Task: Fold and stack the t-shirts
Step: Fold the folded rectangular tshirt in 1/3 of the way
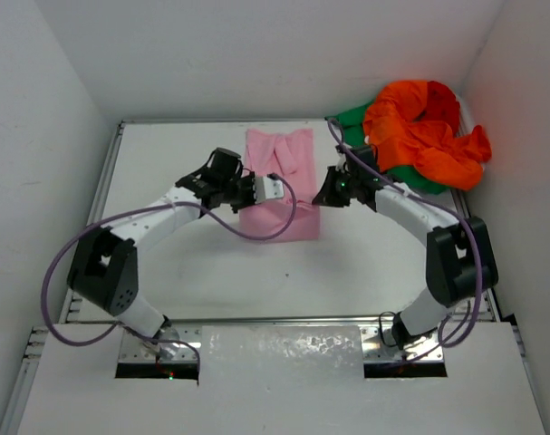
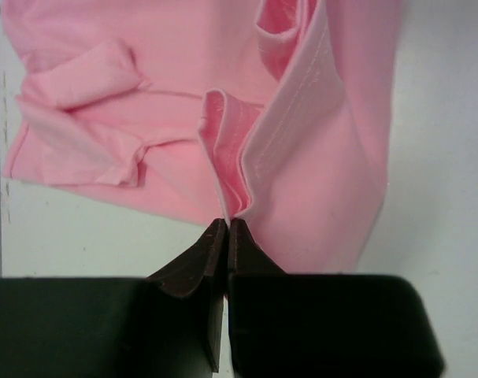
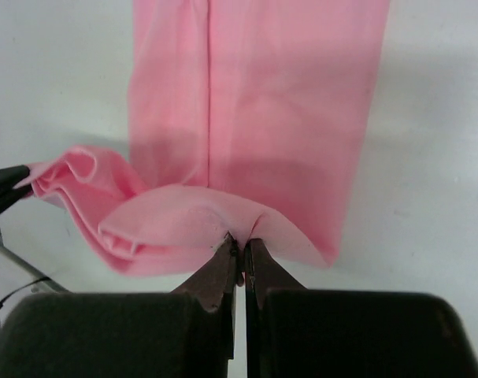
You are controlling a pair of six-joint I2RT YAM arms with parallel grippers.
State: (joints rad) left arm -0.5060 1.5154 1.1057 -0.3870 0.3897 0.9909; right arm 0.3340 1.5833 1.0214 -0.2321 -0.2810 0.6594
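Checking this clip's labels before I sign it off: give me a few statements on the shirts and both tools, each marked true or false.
1. The left tool is shut on the pink shirt. True.
2. The right tool is open and holds nothing. False: it is shut on the pink shirt's edge.
3. The orange shirt lies bunched at the far right corner of the table. True.
4. The pink shirt lies on top of the green shirt. False: the green shirt is in the corner pile, apart from the pink shirt.
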